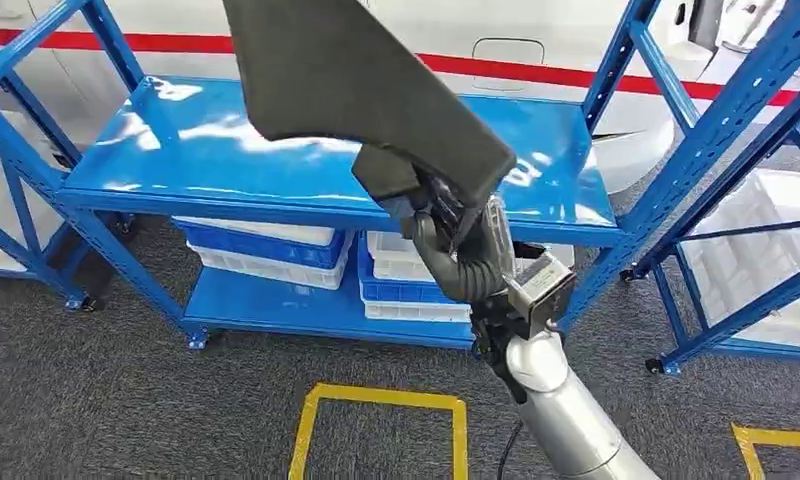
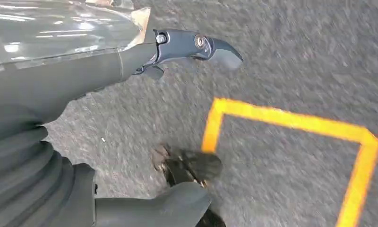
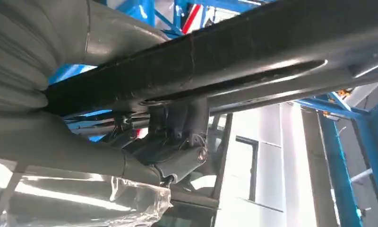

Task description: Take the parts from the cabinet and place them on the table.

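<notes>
Three blue shelving racks fill the head view: the near rack (image 1: 336,160) stands straight ahead with a bare glossy upper shelf, and a second rack (image 1: 746,200) rises at the right, a third at the left edge. On the lower shelf of the near rack sit stacked blue and white bins (image 1: 266,248), with another stack (image 1: 406,285) just beside them. Grey carpet (image 1: 126,400) covers the floor, marked with a yellow taped square (image 1: 376,420). Raised in front of the near rack is the task's part (image 1: 366,80), a large dark flat panel with an angled outline, held up above the upper shelf's level. The right hand (image 1: 456,235) grasps it at its lower corner, fingers wrapped round the edge, on the end of the silver arm (image 1: 576,420). From the right wrist view the same part (image 3: 253,52) appears from below as a long dark bar across the frame, with the dark fingers (image 3: 177,127) clamped against it and a clear plastic wrap (image 3: 83,203) on the wrist. From the left wrist view the left hand (image 2: 130,123) hangs over the carpet near a yellow line (image 2: 291,123), thumb (image 2: 173,203) and a dark finger (image 2: 196,47) spread apart, holding nothing.
</notes>
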`<action>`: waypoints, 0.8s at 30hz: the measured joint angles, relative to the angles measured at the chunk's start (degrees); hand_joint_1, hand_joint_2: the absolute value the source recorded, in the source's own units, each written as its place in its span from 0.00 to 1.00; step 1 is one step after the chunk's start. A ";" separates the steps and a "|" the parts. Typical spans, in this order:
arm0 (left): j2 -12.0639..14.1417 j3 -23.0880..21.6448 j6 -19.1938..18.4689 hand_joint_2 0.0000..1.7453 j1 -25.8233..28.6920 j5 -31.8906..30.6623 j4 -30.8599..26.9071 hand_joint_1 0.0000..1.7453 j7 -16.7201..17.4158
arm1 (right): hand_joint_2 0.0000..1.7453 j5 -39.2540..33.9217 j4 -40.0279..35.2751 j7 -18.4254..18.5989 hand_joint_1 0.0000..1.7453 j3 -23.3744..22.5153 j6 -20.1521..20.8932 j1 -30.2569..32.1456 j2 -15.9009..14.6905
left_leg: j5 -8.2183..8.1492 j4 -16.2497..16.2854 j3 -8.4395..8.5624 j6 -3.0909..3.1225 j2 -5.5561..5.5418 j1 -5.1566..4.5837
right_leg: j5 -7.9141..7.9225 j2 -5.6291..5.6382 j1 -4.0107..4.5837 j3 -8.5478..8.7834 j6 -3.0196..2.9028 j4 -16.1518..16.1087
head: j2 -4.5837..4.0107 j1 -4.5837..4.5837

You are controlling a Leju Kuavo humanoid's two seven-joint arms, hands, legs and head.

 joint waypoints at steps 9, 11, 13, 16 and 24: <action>-0.07 0.00 -0.02 1.00 0.09 -0.11 0.00 0.00 0.00 | 1.00 0.24 -0.66 -1.20 1.00 0.09 0.09 1.51 -0.64 | 6.09 0.10 -5.17 -1.94 0.14 -0.47 | 2.17 0.11 1.10 16.20 0.24 -19.80 | -0.02 -0.15; 0.07 0.00 -0.02 1.00 0.30 -0.11 0.00 0.00 0.00 | 1.00 0.24 -0.66 -1.25 1.00 0.13 0.09 1.97 -0.74 | 3.31 1.50 -6.14 -2.63 -0.24 0.04 | 3.56 -0.23 -0.19 15.20 -0.96 -19.92 | 0.00 -0.24; 0.00 -0.02 -0.06 1.00 0.36 -0.13 0.02 0.00 0.00 | 1.00 0.24 -0.66 -1.31 1.00 0.17 0.09 2.05 -0.70 | -4.77 8.37 -7.55 -3.30 -0.47 0.39 | 4.94 -0.32 -0.06 14.01 -2.11 -19.90 | 0.00 -0.76; 0.02 -0.02 -0.17 1.00 0.31 -0.17 0.00 0.00 0.00 | 1.00 0.41 -0.68 -1.60 1.00 0.20 0.07 2.71 -0.70 | -7.31 19.17 -8.48 -4.22 -0.48 1.06 | 7.03 -0.42 0.16 11.77 -1.76 -19.59 | -0.02 -0.65; -0.02 -0.02 -0.17 1.00 0.01 -0.17 0.00 0.00 0.02 | 1.00 1.38 -2.03 -1.92 1.00 0.44 0.02 3.91 -0.83 | -5.04 2.06 4.09 -3.94 -0.99 1.21 | 9.68 -0.43 -0.03 6.70 1.35 -16.75 | -0.02 -0.52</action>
